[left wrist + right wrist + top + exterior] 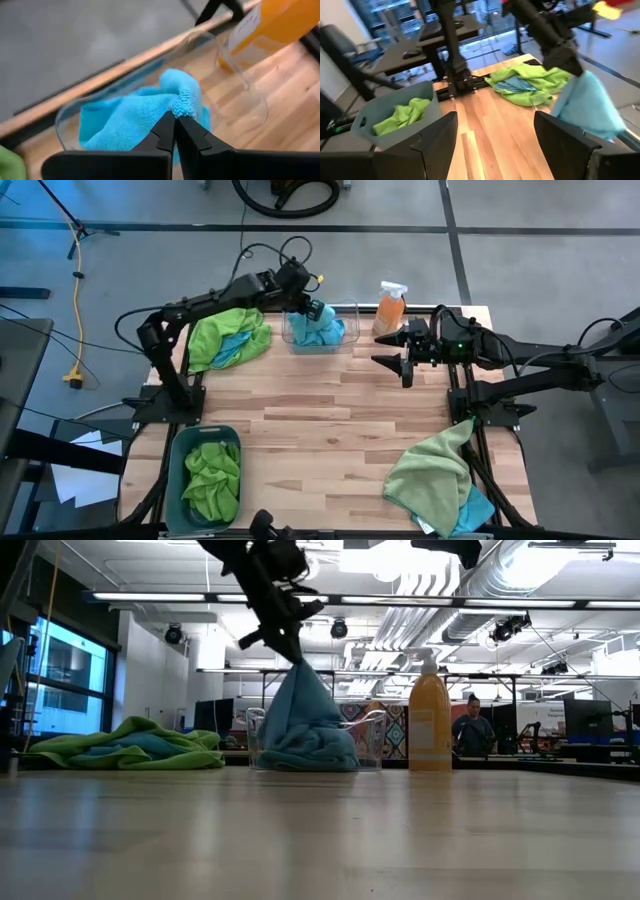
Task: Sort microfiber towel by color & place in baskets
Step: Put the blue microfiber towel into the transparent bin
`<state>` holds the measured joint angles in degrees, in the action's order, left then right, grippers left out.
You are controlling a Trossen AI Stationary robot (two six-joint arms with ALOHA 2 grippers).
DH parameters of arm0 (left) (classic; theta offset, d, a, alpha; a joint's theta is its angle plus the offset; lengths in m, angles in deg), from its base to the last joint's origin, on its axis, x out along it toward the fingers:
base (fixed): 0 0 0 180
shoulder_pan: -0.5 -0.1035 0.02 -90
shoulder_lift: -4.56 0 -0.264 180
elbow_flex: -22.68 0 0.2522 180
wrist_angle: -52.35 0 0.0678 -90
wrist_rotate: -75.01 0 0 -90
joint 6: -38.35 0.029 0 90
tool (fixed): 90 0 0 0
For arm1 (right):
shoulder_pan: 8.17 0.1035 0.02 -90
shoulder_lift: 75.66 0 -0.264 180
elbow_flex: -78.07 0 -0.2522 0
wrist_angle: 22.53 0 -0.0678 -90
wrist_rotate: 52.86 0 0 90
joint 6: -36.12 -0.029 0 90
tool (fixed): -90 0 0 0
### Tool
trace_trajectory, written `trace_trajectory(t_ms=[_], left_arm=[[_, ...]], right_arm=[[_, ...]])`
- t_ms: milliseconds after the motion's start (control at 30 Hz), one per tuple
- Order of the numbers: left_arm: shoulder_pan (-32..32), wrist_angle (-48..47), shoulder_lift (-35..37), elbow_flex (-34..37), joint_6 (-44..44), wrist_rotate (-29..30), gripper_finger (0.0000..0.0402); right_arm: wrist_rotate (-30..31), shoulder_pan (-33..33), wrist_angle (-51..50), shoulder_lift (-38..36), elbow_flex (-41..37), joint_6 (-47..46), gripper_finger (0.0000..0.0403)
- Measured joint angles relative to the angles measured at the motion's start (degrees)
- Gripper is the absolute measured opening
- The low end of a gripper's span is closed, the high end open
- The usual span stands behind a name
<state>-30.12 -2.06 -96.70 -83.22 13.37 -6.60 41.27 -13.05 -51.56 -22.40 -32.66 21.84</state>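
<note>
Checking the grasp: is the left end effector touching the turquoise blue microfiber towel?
Touching. Left wrist view shows the left end effector pinched shut on the turquoise towel.

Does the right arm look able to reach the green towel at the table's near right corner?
Probably yes: the right gripper hangs open and empty, and that green towel lies uncovered.

Counts, placed vs the left gripper [316,308], which pinches a blue towel:

- Baskets: 2. Clear basket [350,310] right under that gripper; teal-grey basket [178,442] well away from it, at the table's opposite edge.
- Blue towels: 3 visible. One in the left gripper's grip [322,330], one in the heap just beside it [236,346], one far off under the corner towel [478,508].
- Green towels: approx. 3 lots. Heap beside the gripper [215,335], bundle in the teal-grey basket [212,478] (exact no. can't tell), pale green one at the far corner [432,472].
- Spray bottle: 1, orange [390,308], btwn the two grippers.
- Arms: 2; right gripper [400,360] fingers spread.
</note>
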Motion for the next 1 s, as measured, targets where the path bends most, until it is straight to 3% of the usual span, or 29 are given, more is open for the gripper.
trace_trajectory(t_ms=[233, 433, 600, 1000], left_arm=[[-0.25, -10.05, -11.33, -10.56, -0.01, -2.49, 0.0000], [-1.48, -16.06, -20.59, -17.46, -3.17, -8.57, 0.0000], [-2.32, -16.10, -24.26, -18.13, -7.32, -13.23, 0.0000], [-1.83, -15.35, -28.63, -18.16, -10.54, -12.99, 0.0000]], right_arm=[[3.35, 0.00, -1.44, 0.00, -0.02, -3.73, 0.0259], [3.33, 0.00, -3.00, 0.00, -0.02, -5.33, 0.0259], [3.33, 0.00, -3.04, 0.00, -0.02, -6.69, 0.0259], [4.30, 0.00, -2.99, 0.02, -0.04, -8.42, 0.0259]])
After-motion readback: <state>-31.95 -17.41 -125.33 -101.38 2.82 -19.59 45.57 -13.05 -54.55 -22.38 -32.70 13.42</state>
